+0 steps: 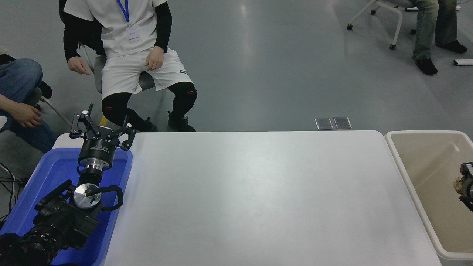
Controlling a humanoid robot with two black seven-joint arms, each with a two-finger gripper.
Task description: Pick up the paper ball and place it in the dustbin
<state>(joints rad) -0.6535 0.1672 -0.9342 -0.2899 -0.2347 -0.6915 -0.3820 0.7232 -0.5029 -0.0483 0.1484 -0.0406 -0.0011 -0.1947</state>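
Two black arms were recorded at the white table (255, 195). Only the tip of the right gripper (465, 186) was seen, entering at the right edge above the inside of the dustbin (406, 173), a cream-beige tub with a white rim set against the table's right end. The paper ball (459, 184), a tan crumpled wad, was held clamped between the two dark fingertips, one above it and one below, clear of the tub's floor. The left gripper (100, 127) was parked at the lower left over the blue tub (40, 184), its fingers spread apart with nothing between them. A seated person in white shorts (140, 72) was visible beyond the table's far left corner, and another person's hand (26, 114) at the left edge.
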